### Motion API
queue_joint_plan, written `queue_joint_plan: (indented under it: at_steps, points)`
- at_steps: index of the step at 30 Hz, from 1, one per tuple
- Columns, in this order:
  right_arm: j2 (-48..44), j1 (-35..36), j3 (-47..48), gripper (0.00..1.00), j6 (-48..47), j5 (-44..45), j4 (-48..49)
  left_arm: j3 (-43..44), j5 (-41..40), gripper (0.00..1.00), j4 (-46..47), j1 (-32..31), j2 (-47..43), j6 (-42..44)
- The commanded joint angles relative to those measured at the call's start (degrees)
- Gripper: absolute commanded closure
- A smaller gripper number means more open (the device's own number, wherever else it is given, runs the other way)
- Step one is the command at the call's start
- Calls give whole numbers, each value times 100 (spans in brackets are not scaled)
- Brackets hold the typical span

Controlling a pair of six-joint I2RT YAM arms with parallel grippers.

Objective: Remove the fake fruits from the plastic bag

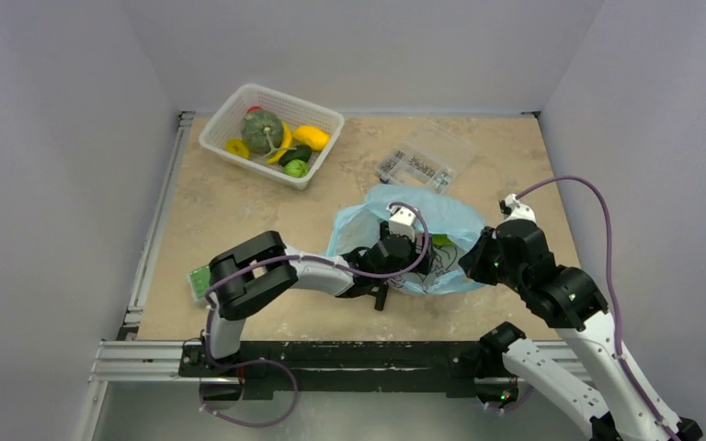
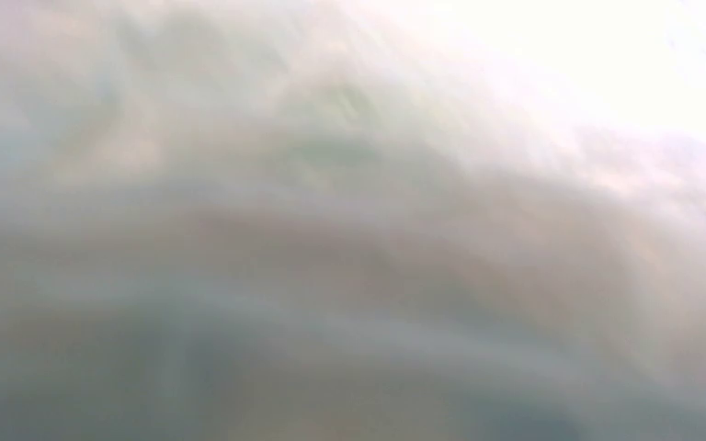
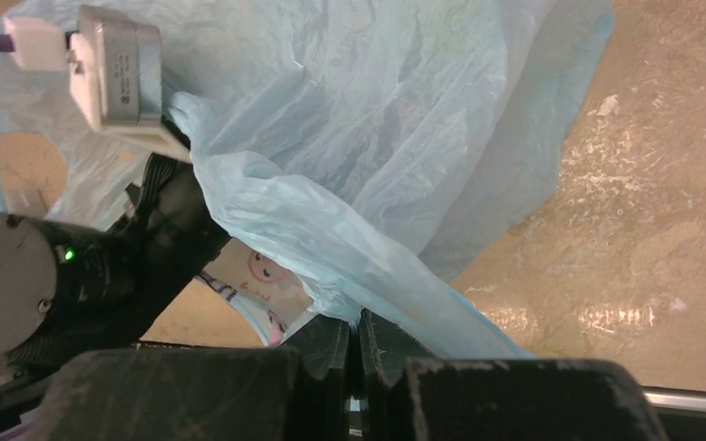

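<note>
The light-blue plastic bag (image 1: 446, 216) lies crumpled mid-table, right of centre. My left gripper (image 1: 404, 255) is pushed into the bag's mouth and its fingers are hidden by plastic. The left wrist view shows only blurred pale film. My right gripper (image 1: 474, 259) is at the bag's right edge, shut on a fold of the bag (image 3: 331, 248) in the right wrist view (image 3: 357, 323). A bit of green (image 1: 441, 241) shows inside the bag. Several fake fruits (image 1: 276, 140) lie in the white mesh basket (image 1: 230, 110) at the far left.
A clear compartment box (image 1: 423, 161) of small metal parts stands just behind the bag. A small green-and-white flat box (image 1: 199, 281) lies by the left arm's elbow near the table's left edge. The left arm's wrist (image 3: 161, 234) crosses the right wrist view.
</note>
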Motion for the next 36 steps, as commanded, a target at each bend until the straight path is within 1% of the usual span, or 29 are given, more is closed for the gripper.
queue_joint_plan:
  at_steps: [1, 4, 6, 7, 8, 9, 10, 12, 15, 18, 20, 23, 25, 30, 33, 36]
  points:
    - [-28, 13, 24, 100, -85, -183, 330, 456, 541, 19, 505, 303, 305, -596]
    - [-28, 10, -75, 100, -141, -256, 415, 790, 442, 17, 582, 304, 521, -575]
    - [-36, 5, -121, 100, -147, -293, 442, 1015, 323, 16, 629, 305, 715, -790]
    - [-40, 10, -134, 100, -147, -295, 437, 1135, 190, 15, 547, 305, 814, -952]
    - [-46, 12, -136, 100, -147, -296, 423, 1283, -6, 10, 344, 305, 876, -1179]
    - [-53, 8, -137, 100, -145, -303, 411, 1452, -175, 5, -60, 305, 962, -1583]
    - [-63, 10, -125, 100, -147, -303, 387, 1679, -233, 3, -683, 345, 999, -2163]
    - [-109, 8, -112, 100, -146, -297, 327, 1980, 8, 3, -1349, 416, 1072, -2986]
    - [-181, 13, -93, 100, -147, -332, 307, 1849, 210, 8, -1447, 406, 1014, -3973]
    - [-212, 13, -88, 100, -147, -353, 320, 1836, 346, 8, -1897, 381, 933, -4850]
    - [-227, 10, -105, 100, -147, -359, 329, 1772, 408, 8, -2047, 375, 883, -5267]
    - [-241, 8, -132, 100, -147, -364, 330, 1654, 606, 8, -1827, 383, 956, -5756]
    - [-260, 10, -137, 100, -147, -367, 322, 1601, 647, 9, -1453, 383, 1106, -5966]
    - [-334, 11, -132, 100, -143, -308, 277, 1816, 619, 12, -723, 375, 1621, -6194]
    - [-386, 10, -139, 100, -151, -363, 265, 1966, 389, 19, -359, 349, 1905, -6358]
    - [-425, 13, -124, 100, -156, -366, 216, 2045, 72, 33, 14, 357, 2120, -6229]
